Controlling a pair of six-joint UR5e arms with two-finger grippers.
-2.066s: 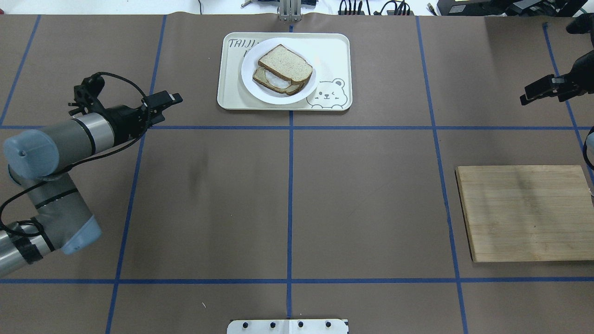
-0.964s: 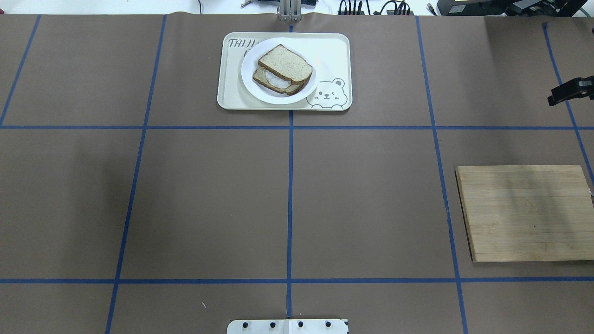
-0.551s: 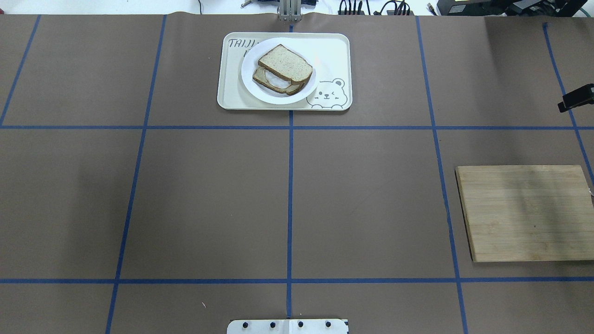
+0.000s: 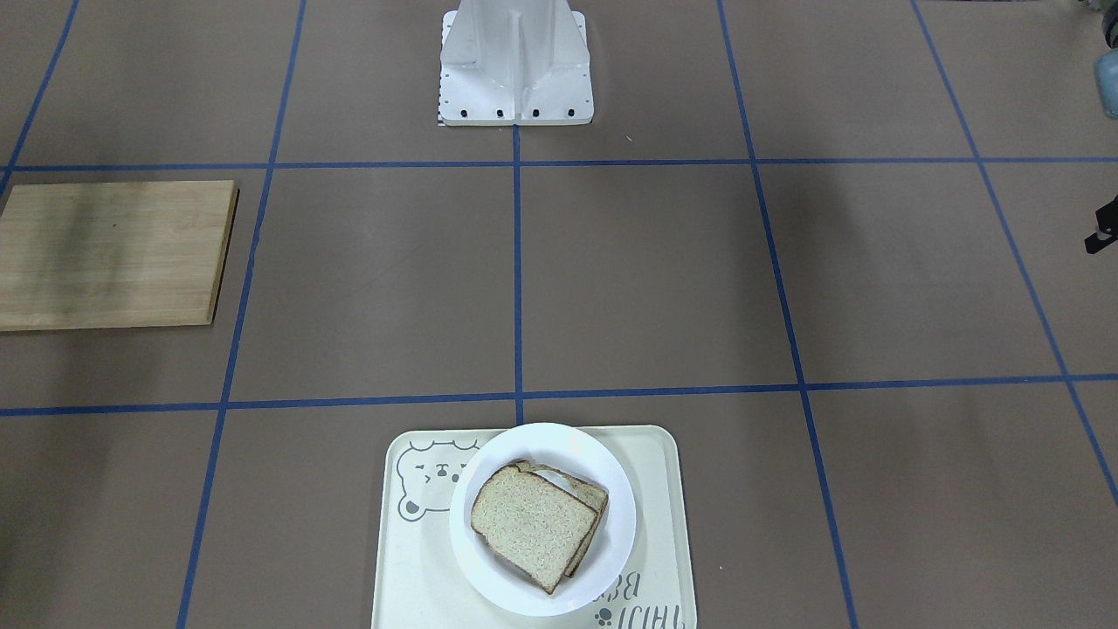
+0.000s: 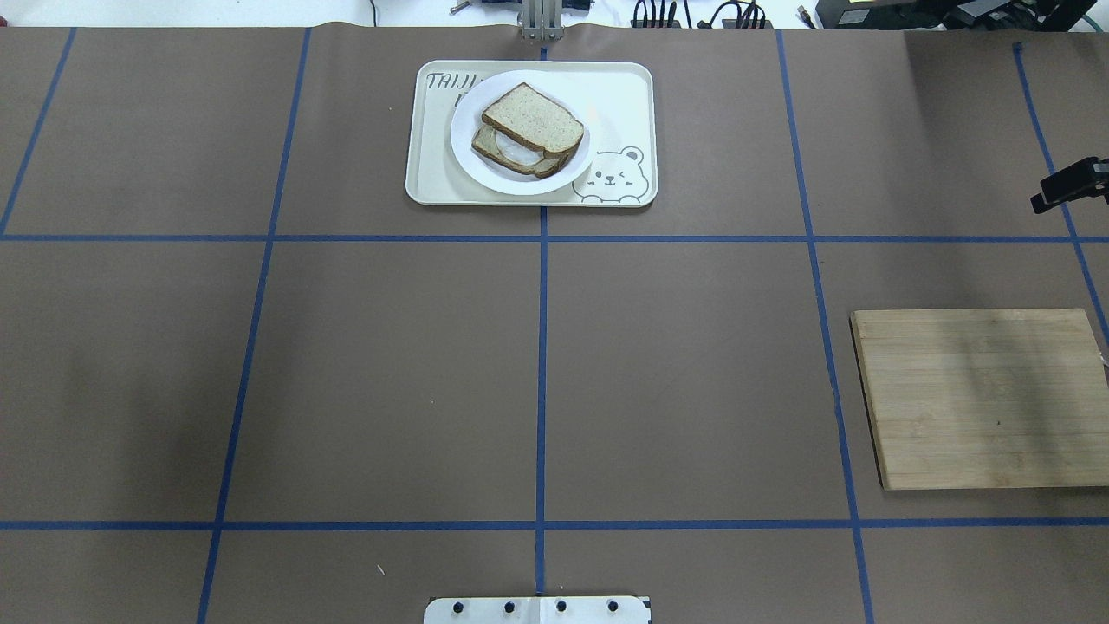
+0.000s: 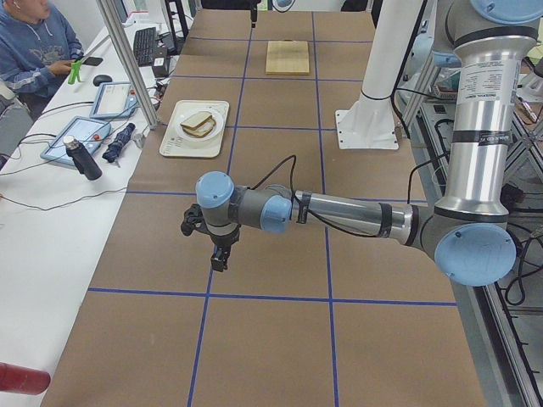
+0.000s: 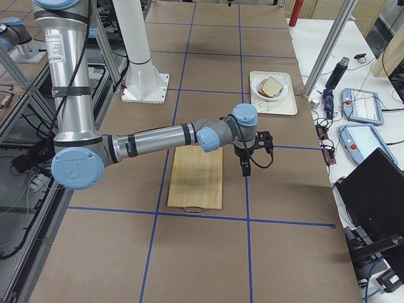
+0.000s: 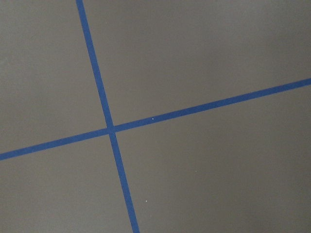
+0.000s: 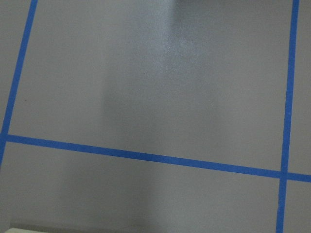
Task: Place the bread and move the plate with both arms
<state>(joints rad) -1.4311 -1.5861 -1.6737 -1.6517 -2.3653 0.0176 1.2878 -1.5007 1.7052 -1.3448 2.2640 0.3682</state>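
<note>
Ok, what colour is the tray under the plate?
The tray is cream with a bear drawing; overhead exterior view.

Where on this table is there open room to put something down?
The widest bare stretch is the brown middle, between the tray and the white base stand, bordered on the robot's right by the wooden board. The squares on the robot's left are bare too. Crowded only at the tray: the plate with bread fills much of it.
</note>
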